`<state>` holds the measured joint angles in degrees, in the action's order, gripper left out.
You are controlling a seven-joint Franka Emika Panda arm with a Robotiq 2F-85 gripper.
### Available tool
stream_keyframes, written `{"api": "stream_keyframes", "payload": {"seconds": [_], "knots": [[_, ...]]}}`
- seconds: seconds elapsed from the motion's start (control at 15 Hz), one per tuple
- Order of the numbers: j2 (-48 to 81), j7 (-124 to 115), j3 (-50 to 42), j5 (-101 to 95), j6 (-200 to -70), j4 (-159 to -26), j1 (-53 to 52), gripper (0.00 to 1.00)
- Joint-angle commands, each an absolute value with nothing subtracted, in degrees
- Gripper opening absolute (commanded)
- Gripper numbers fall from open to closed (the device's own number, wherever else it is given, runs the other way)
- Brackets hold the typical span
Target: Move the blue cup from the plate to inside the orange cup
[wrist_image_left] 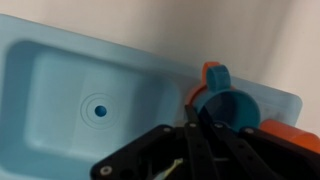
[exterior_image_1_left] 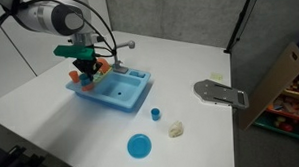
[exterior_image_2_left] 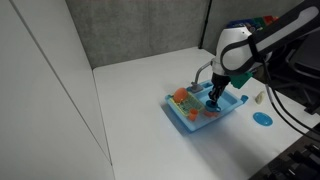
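Note:
In the wrist view my gripper [wrist_image_left: 188, 114] is shut, its dark fingers pinching the near rim of the bright-blue cup [wrist_image_left: 236, 108]. That cup sits low against the orange cup [wrist_image_left: 210, 71], whose rim shows as an arc behind it; how deep it sits I cannot tell. Both are on the far right ledge of a light-blue toy sink [wrist_image_left: 60, 90]. In both exterior views the gripper [exterior_image_1_left: 88, 79] [exterior_image_2_left: 211, 104] hangs over the sink's cup ledge. The flat blue plate [exterior_image_1_left: 139, 146] [exterior_image_2_left: 263, 118] lies bare on the table, well away from the sink.
A smaller, darker blue cup [exterior_image_1_left: 156, 113] and a cream lump [exterior_image_1_left: 176, 129] stand between sink and plate. A grey flat tool [exterior_image_1_left: 220, 93] lies near the table's edge. Another orange piece [wrist_image_left: 292, 136] sits on the sink ledge beside the cups. The sink has a tap [exterior_image_1_left: 125, 46].

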<state>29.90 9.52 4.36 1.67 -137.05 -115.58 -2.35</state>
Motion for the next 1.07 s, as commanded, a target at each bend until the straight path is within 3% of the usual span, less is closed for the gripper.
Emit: {"api": "stream_keyframes", "payload": {"seconds": [0.0, 0.6, 1.0], "knots": [[30.61, 9.51, 4.62, 1.24, -135.29, -113.80, -2.04, 0.31], [27.75, 9.95, 4.61, 1.78, -133.59, -115.33, -1.23, 1.00], [23.27, 7.76, 3.19, 1.01, -131.26, -116.13, -1.29, 1.00]]}}
